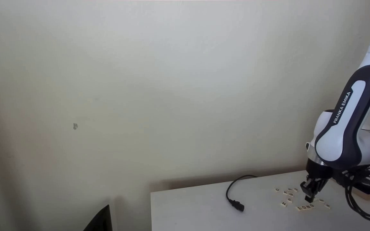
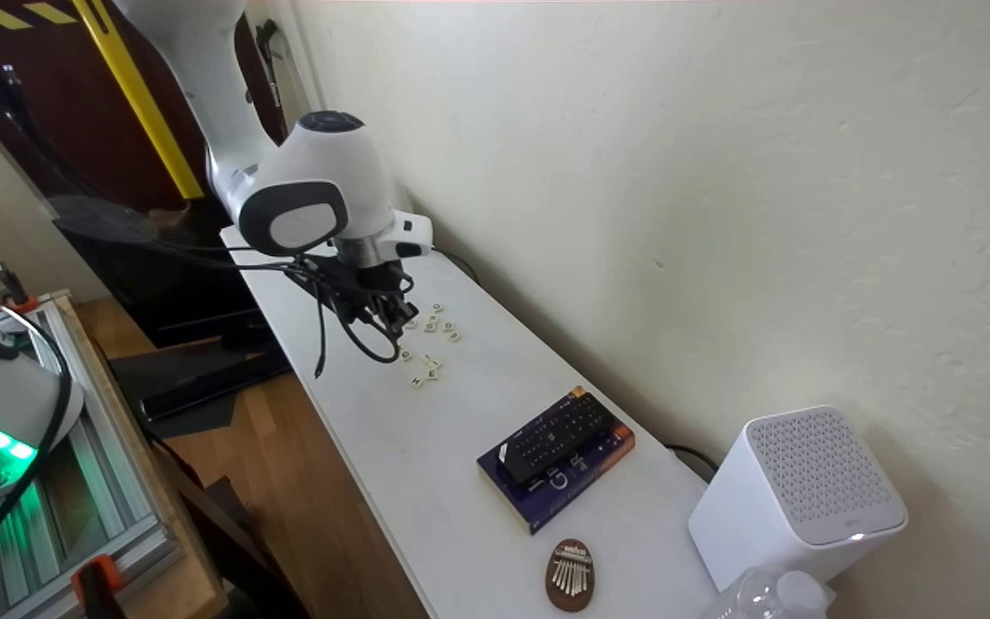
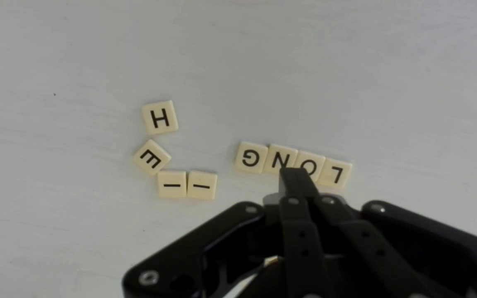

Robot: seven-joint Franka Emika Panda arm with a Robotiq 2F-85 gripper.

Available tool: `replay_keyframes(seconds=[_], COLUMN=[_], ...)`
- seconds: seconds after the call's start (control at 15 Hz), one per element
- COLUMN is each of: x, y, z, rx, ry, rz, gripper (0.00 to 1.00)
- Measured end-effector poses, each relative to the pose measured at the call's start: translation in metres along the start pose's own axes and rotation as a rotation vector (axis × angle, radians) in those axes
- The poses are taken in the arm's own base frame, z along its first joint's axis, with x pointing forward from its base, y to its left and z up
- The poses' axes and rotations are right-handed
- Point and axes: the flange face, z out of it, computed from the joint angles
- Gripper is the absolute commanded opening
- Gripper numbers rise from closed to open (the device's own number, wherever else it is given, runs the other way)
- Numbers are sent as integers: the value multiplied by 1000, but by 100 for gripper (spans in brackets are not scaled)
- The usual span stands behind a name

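Gripper point(image 3: 299, 182): closed up, nothing seen held | LONG tile row point(image 3: 291, 159): by the gripper's tips, contact unclear, between wall-side and floor-side edges of table point(image 2: 495, 404) | Handling: stay light; sideways drift would likely skew it

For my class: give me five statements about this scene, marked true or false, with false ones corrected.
1. Four tiles in a row spell LONG. True.
2. The H tile stands in that row. False: the H tile lies apart, beside the E tile.
3. The end effector is wide open. False: the end effector is shut.
4. A black plug lies on the white table. True.
5. The thumb piano lies apart from the keyboard. True.
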Motion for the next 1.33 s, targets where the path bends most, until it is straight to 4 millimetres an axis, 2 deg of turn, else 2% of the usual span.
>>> replay_keyframes(seconds=[0.2, 0.53, 0.73, 1.33], x=[1, 1, 1, 1], y=[-2, 1, 2, -3], z=[-1, -1, -2, -18], rx=[0, -5, -6, -17], ry=[2, 3, 4, -2], rz=[16, 52, 75, 149], gripper=[45, 82, 99, 100])
